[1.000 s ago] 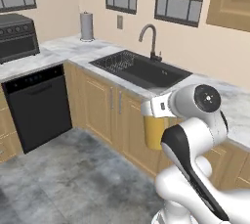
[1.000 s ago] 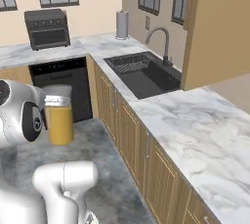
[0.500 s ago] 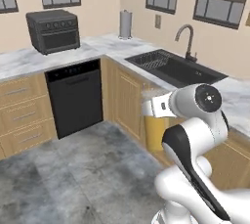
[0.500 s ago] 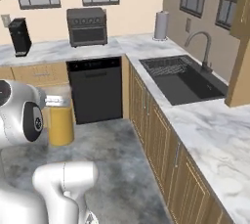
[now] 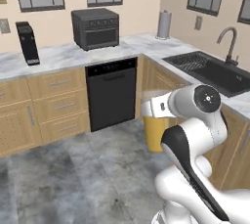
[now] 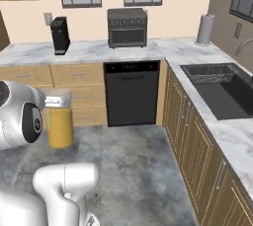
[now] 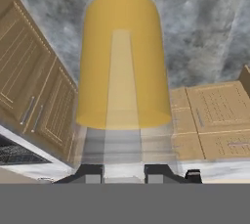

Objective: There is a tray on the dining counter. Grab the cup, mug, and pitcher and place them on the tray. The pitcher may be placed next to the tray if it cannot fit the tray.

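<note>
One pitcher [image 7: 121, 61] is in your pincer [image 7: 124, 173]: in the hand view the two dark tips sit at bottom centre, closed on the clear handle, w/ the juice-filled lower half stretching up the middle of frame. In the left base view the pitcher [image 5: 155, 130] hangs centre-right beside the white arm, above the grey floor; in the right base view it's [image 6: 60, 124] at centre-left, just beside the arm's big round joint.

Risks from here, as I judge it:
- Thin pinch on the handle w/ a heavy juice load below. A jerk or quick base turn could make it pivot or slip out, and it'd drop to the floor.
- Tilt the wrist and juice may slosh over the rim.
- Pitcher rides close to the arm & the wooden cabinets [image 5: 53, 105]; a wide swing could knock it against either.
- Tray and dining counter aren't in sight, so you can't yet judge whether it fits on the tray or goes beside it.

Count: 1 pitcher, 1 pincer, 1 toaster oven [image 6: 127, 26] on the worktop [image 6: 99, 50] at upper centre, 1 dishwasher [image 6: 131, 92] below it, 1 sink [image 6: 220, 89] at right, 1 paper-towel roll [image 6: 205, 29] upper right, 1 black coffee machine [image 6: 60, 35] upper left.
</note>
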Robot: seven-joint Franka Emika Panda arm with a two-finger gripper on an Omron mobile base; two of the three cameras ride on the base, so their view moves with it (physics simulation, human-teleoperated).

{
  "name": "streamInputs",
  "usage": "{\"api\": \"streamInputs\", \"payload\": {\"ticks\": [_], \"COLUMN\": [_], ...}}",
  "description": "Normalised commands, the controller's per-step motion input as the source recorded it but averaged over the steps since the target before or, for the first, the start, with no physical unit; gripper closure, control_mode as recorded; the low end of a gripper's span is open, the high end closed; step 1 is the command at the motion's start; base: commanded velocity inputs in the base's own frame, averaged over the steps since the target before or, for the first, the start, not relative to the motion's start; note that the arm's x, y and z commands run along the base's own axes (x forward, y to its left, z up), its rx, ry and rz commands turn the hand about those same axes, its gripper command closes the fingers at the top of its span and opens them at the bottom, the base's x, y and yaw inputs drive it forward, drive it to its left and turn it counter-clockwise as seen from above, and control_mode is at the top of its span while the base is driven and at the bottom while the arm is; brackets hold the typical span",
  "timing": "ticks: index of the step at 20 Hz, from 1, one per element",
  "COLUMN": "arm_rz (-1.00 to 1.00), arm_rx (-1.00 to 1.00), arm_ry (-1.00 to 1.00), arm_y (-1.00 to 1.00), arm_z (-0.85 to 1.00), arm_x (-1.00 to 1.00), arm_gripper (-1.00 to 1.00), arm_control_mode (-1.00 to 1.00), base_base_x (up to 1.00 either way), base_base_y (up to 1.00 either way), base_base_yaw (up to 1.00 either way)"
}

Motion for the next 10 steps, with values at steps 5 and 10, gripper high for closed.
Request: {"api": "streamInputs", "payload": {"ticks": [5,10], "arm_rz": [0.0,0.0], "arm_rx": [0.0,0.0], "arm_ry": [0.0,0.0], "arm_y": [0.0,0.0], "arm_z": [0.0,0.0], "arm_x": [0.0,0.0], "arm_gripper": [1.0,1.0], "arm_control_mode": [1.0,1.0], "base_base_x": [0.16,0.36], "base_base_y": [0.34,0.39], "base_base_yaw": [0.28,0.27]}}
